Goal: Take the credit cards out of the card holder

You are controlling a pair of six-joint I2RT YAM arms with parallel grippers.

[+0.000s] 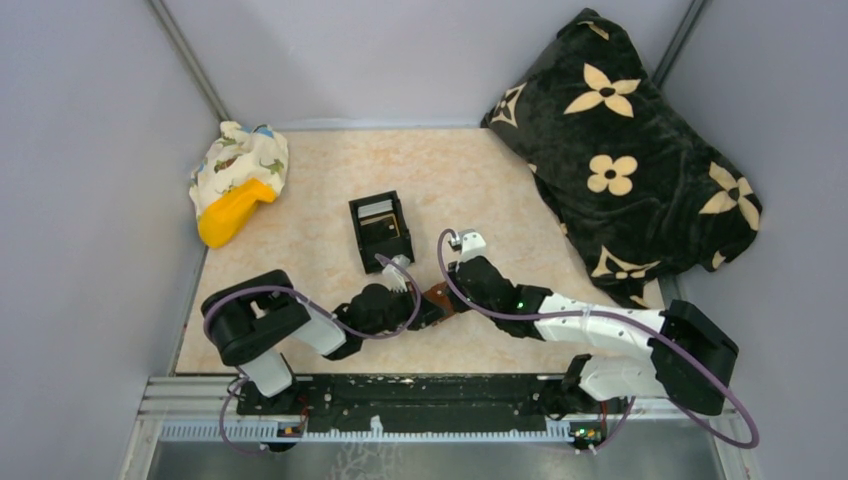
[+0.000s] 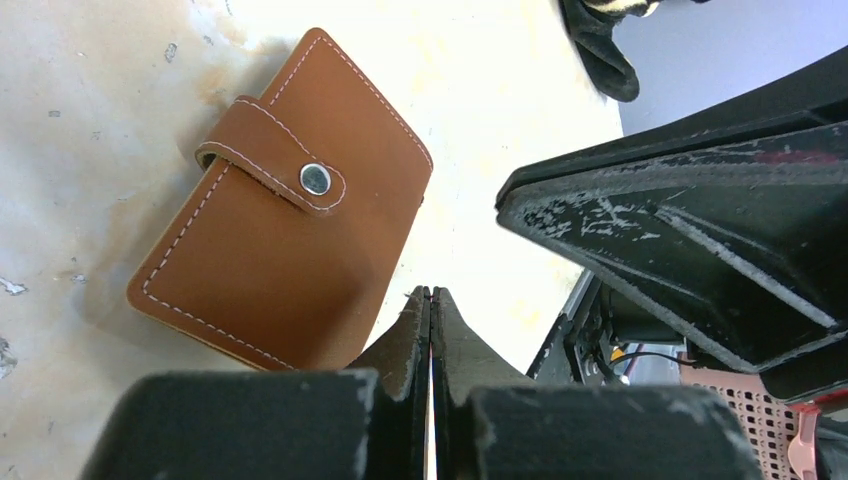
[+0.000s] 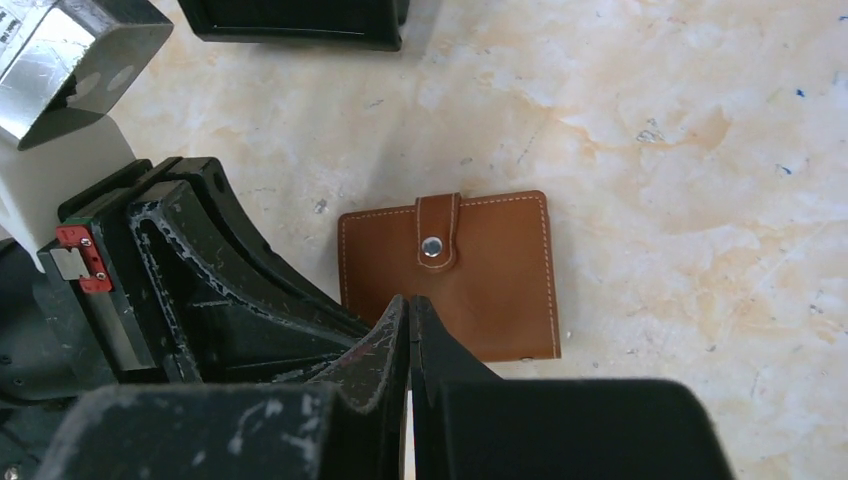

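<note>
The card holder (image 3: pixel 490 285) lies flat and closed on the marbled table (image 3: pixel 680 120), its strap (image 3: pixel 438 215) snapped down over the front by a metal stud (image 3: pixel 432 246). It sits just ahead of the right gripper (image 3: pixel 408 300), a little to that gripper's right. From the left gripper (image 2: pixel 430 295) it is ahead and off to the left. Both grippers have their jaws pressed together with nothing between them. They hang close over the holder's near edge from opposite sides; whether either tip touches the leather cannot be told.

No card shows yet, so the step in hand looks to be unfastening the strap. One gripper should probably pin the body flat, pressing on the bare leather well beside the stud so the holder cannot slide on the smooth table. The other needs to part its jaws slightly and catch the rounded free end of the strap, the end nearest the right gripper's tips. It should then peel up and away from the stud rather than drag sideways. The main risk is that thin leather slips out of a shallow pinch. Lifting too hard could also carry the whole holder off the table before the snap gives.
</note>
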